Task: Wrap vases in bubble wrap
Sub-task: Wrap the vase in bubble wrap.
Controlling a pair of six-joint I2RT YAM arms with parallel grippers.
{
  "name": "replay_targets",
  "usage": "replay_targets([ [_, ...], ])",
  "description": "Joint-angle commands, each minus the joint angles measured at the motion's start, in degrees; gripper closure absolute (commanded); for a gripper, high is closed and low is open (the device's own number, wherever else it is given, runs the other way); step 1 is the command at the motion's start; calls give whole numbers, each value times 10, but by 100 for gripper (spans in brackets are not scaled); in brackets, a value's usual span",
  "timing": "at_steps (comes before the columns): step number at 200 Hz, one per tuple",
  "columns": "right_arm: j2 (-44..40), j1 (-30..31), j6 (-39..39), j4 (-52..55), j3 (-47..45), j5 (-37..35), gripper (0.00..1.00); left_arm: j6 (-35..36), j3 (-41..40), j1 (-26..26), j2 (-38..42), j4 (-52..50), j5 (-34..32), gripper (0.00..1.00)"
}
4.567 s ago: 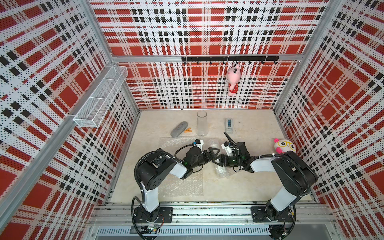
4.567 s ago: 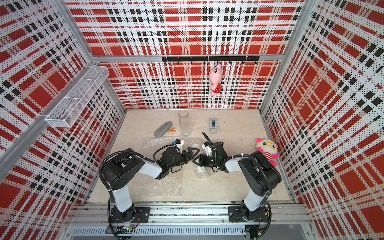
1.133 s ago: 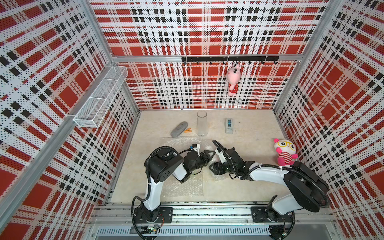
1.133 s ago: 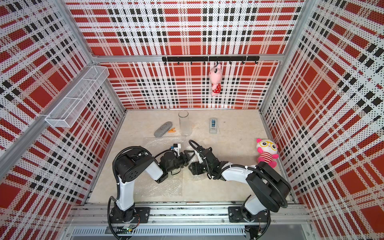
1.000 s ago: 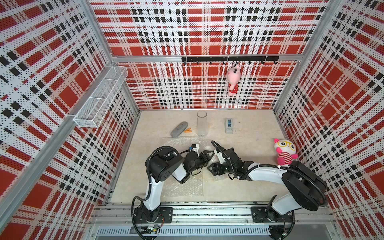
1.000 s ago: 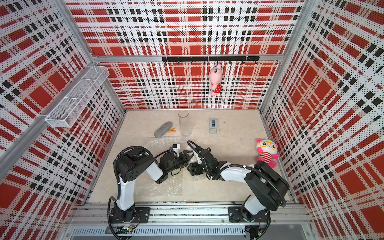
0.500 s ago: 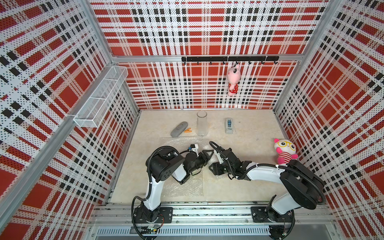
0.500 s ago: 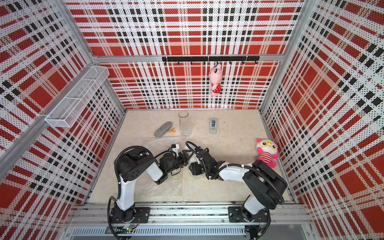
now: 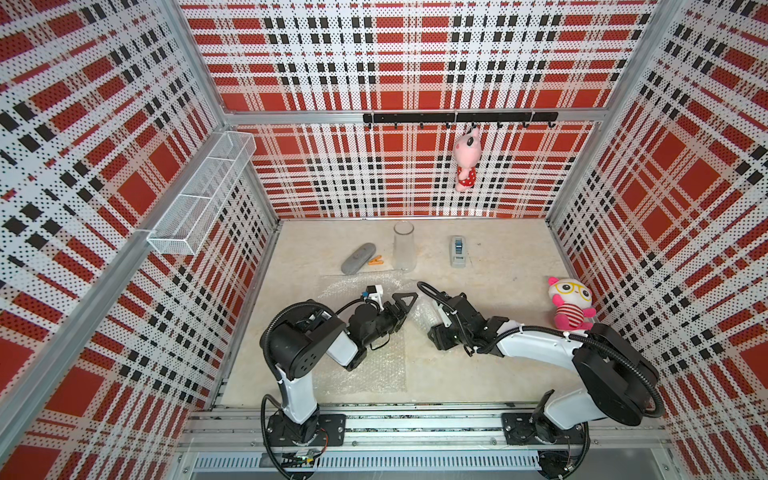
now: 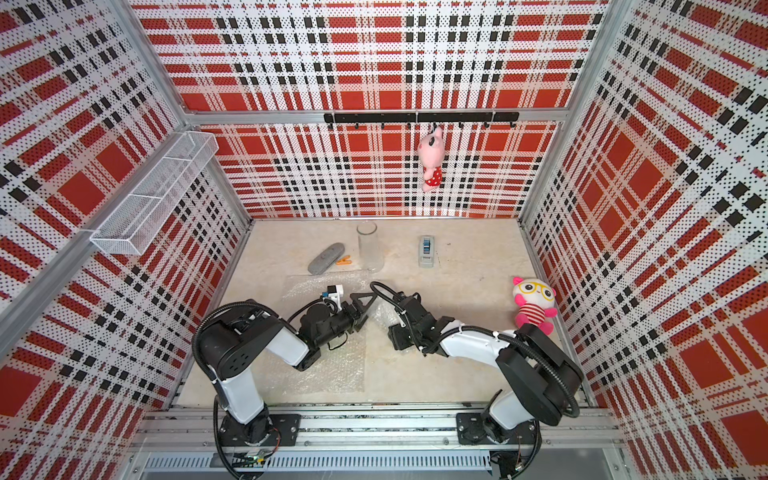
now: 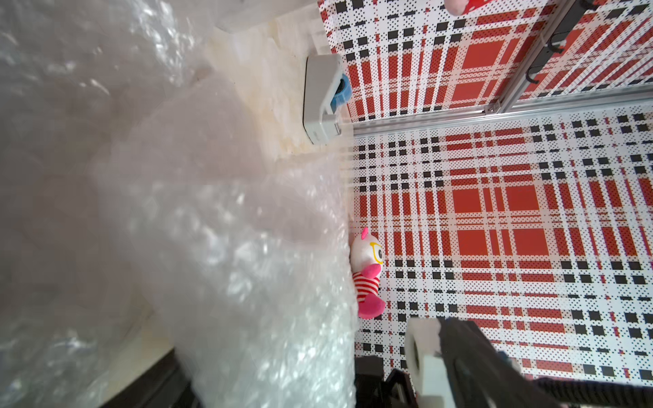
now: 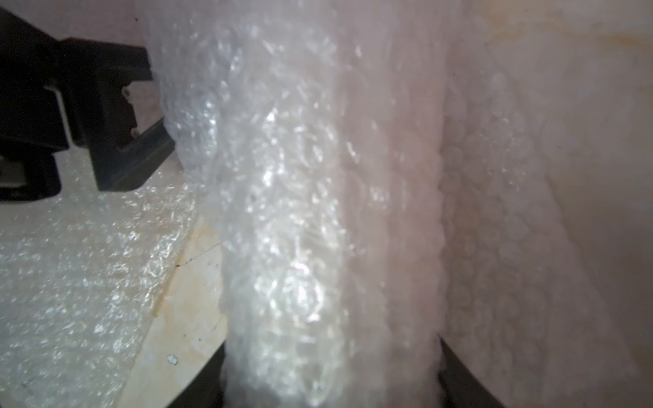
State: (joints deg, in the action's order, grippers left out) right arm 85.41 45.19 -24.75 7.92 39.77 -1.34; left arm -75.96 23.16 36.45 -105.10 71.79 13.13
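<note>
A clear glass vase (image 9: 404, 246) stands upright at the back of the table. One bubble wrap sheet (image 9: 368, 365) lies flat under my left arm. A rolled bubble-wrap bundle (image 9: 424, 316) sits between both grippers; whatever is inside it is hidden. My right gripper (image 12: 328, 374) is shut on this bundle (image 12: 311, 229), one jaw on each side. My left gripper (image 11: 293, 381) stands open around the bundle (image 11: 247, 265), with a gap before its white pad (image 11: 424, 364). In both top views the left gripper (image 10: 365, 309) faces the right gripper (image 10: 392, 322).
A grey oval case (image 9: 358, 258) and an orange clip (image 9: 376, 260) lie at the back left. The grey tape dispenser (image 9: 458, 251) sits at the back centre. A plush doll (image 9: 570, 303) stands by the right wall. A wire basket (image 9: 203, 199) hangs on the left wall.
My left gripper's jaws have opened slightly wider. The right gripper has closed a little on the bundle and edged slightly toward the front of the table.
</note>
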Motion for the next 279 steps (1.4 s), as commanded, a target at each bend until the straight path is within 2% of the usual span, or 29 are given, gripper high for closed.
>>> replay_targets([
  [1,-10,-3,-28,-11,25,-36,67,18,-2,12,4,-17,16,3],
  [27,-36,-10,-31,-9,27,-31,67,35,-1,13,14,-57,13,4],
  [61,-80,-31,5,47,60,-37,65,94,12,8,71,-190,1,4],
  [82,-73,-36,26,65,77,-35,64,116,28,8,103,-229,13,6],
  [114,-32,-36,13,45,70,8,65,116,45,18,105,-226,58,15],
  [138,-22,-35,0,16,54,24,65,114,44,26,104,-213,61,25],
  [163,-15,-34,-2,4,47,49,65,100,45,29,83,-176,71,25],
  [192,-18,-32,-14,-28,26,84,66,75,56,34,34,-115,83,19],
  [225,-21,-32,-33,-75,0,129,67,57,67,35,-11,-71,91,20],
  [279,-20,-21,-50,-166,-34,207,69,58,86,33,-33,-59,101,24],
])
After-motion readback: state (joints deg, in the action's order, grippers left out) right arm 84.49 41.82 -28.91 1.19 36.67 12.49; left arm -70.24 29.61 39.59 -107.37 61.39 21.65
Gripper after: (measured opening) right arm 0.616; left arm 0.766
